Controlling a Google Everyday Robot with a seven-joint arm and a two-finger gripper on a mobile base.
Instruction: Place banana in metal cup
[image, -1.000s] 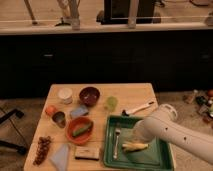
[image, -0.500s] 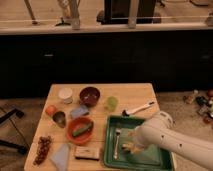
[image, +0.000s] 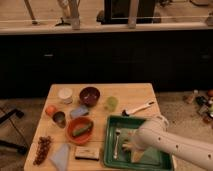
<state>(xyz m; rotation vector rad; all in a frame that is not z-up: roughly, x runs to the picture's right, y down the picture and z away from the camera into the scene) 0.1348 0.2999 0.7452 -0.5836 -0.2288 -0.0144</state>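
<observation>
my end effector (image: 129, 145) is down inside the green tray (image: 112, 126), on the right half of the worktop (image: 131, 92). my white arm (image: 170, 148) reaches in from the lower right and covers most of it. i cannot tell whether it is spread, pressed together or pinching anything.

a small pale yellowish shape shows right at its tip, low in the tray, and i take this for the banana (image: 124, 148). it lies against my end effector, and i cannot tell whether i hold it or only touch it. just left of it a fork (image: 116, 141) lies lengthwise on the tray floor.

outside the tray, to the left, an orange bowl (image: 80, 131) holds a green cucumber-like piece (image: 81, 130). the metal cup (image: 59, 119) stands upright beyond that bowl, near the left edge of the worktop. it is well apart from my end effector and the banana, with the bowl between us. an orange-red round fruit (image: 50, 110) sits just beside the cup, and a blue block (image: 78, 112) is on its right.

farther back stand a white cup (image: 65, 94), a dark red bowl (image: 90, 95) and a translucent green cup (image: 111, 103). a white-handled utensil (image: 139, 108) lies behind the tray. along the front edge are dark grapes (image: 42, 149), a pale blue cloth (image: 61, 156) and a small flat packet (image: 87, 152).
</observation>
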